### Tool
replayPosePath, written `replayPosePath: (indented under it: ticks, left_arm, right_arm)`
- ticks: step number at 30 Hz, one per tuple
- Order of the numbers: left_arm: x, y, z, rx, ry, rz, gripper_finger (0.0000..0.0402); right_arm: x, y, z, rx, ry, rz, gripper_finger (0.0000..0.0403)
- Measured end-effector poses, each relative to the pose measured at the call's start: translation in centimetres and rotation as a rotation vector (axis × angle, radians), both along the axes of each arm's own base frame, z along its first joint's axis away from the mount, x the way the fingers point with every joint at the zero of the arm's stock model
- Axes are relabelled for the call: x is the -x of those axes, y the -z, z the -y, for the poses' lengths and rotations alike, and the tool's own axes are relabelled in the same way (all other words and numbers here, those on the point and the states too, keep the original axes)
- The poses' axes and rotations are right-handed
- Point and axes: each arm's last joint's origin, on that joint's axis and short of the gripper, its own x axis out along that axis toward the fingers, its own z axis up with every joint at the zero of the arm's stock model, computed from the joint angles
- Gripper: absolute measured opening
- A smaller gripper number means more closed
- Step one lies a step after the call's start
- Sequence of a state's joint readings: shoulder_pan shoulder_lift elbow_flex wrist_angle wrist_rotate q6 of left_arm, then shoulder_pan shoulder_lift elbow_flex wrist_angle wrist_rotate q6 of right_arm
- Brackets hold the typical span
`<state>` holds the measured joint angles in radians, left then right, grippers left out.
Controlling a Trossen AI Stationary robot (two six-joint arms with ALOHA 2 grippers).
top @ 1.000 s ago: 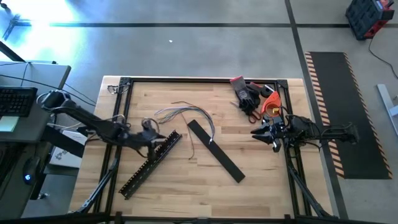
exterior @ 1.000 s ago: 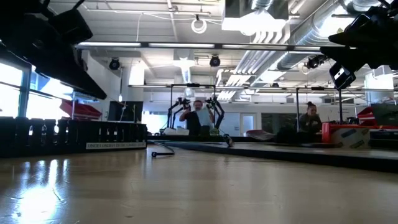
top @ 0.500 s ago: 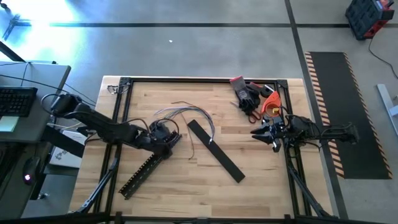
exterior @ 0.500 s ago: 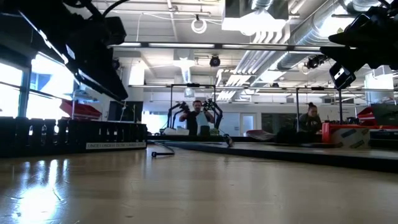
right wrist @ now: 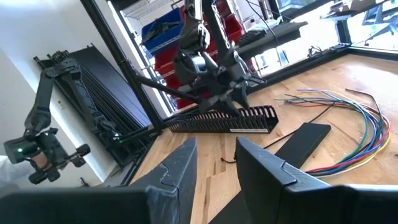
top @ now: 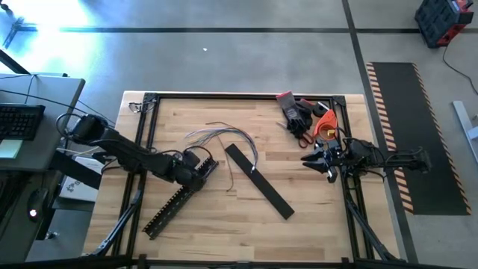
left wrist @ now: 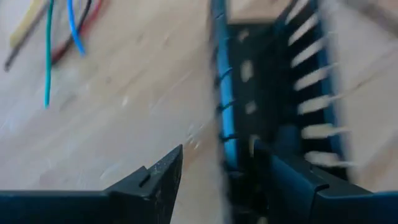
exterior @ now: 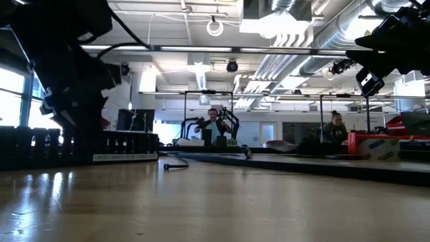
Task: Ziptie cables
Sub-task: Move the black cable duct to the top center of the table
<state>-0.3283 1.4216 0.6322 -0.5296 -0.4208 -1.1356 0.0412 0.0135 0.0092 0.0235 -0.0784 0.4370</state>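
The cables are a loose bunch of thin wires lying flat on the wood toward the far side; they look coloured in the right wrist view. My left gripper is open and low over the far end of the black comb-toothed duct. In the left wrist view its fingers stand on either side of one duct wall. A flat black strip lies to the right of the duct. My right gripper waits open near the table's right edge, holding nothing. My left gripper comes down from above at the duct's far end, one finger outside the toothed wall and one over the channel. The left wrist view is blurred, so I cannot tell whether the fingers touch the wall.
Red-and-black gloves and an orange tool lie at the far right corner. A black frame runs along the table's edges. People stand in the room beyond. Bare wood shows at the near right.
My left gripper has turned over the far end of the duct and has come down toward it. The duct, cables and strip have stayed in place.
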Motion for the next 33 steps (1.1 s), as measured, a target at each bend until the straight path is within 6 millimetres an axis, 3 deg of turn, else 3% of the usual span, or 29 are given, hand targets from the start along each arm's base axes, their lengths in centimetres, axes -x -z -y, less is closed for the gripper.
replayPosePath:
  ticks: [4,9,12,16,20,24,27,33]
  left_arm:
    - [-0.2,0.9,-0.6,0.024,-0.051,-0.047,0.0141]
    - [-0.9,0.7,-1.6,0.078,-0.012,-0.083,0.0019]
    - [-2.3,-0.7,-2.5,0.088,0.032,-0.074,0.0009]
    - [-5.0,-4.4,-4.9,0.051,0.108,-0.031,0.0001]
    - [-7.2,-8.7,-8.8,-0.022,0.174,0.043,0.0000]
    - [-8.0,-11.8,-13.4,-0.091,0.228,0.072,0.0000]
    - [-8.5,-12.7,-17.2,-0.129,0.289,0.003,0.0000]
    - [-11.5,-12.1,-24.6,-0.169,0.460,-0.225,0.0000]
  right_arm:
    - [0.0,0.0,0.0,0.000,0.000,0.000,0.0097]
    - [0.0,0.0,0.0,0.000,0.000,0.000,0.0097]
    - [0.0,0.0,0.0,0.000,0.000,0.000,0.0097]
    - [0.0,0.0,0.0,0.000,0.000,0.000,0.0097]
    - [0.0,0.0,0.0,0.000,0.000,0.000,0.0097]
    - [0.0,0.0,0.0,0.000,0.000,0.000,0.0097]
    - [0.0,0.0,0.0,0.000,0.000,0.000,0.0097]
    - [0.0,0.0,0.0,0.000,0.000,-0.001,0.0097]
